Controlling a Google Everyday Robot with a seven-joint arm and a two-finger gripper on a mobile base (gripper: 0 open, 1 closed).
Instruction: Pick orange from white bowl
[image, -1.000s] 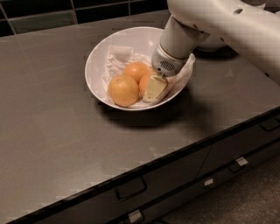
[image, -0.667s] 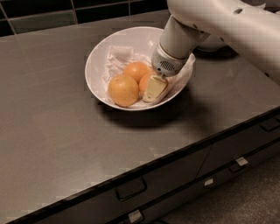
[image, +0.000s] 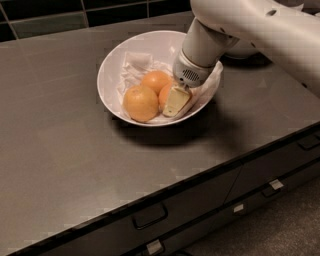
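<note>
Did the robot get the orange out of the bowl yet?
Not yet. Done: the gripper is down inside the white bowl, right against the orange. In hand: it seems to be getting hold of it. Left: lifting it out, since the orange sits on the paper beside two paler oranges.

Claw (image: 176, 102): cream, pointing down-left, at low end of arm. Wrist (image: 191, 72): grey-white cylinder, just above-right of claw. Arm (image: 265, 27): white, extending up-right from claw.
</note>
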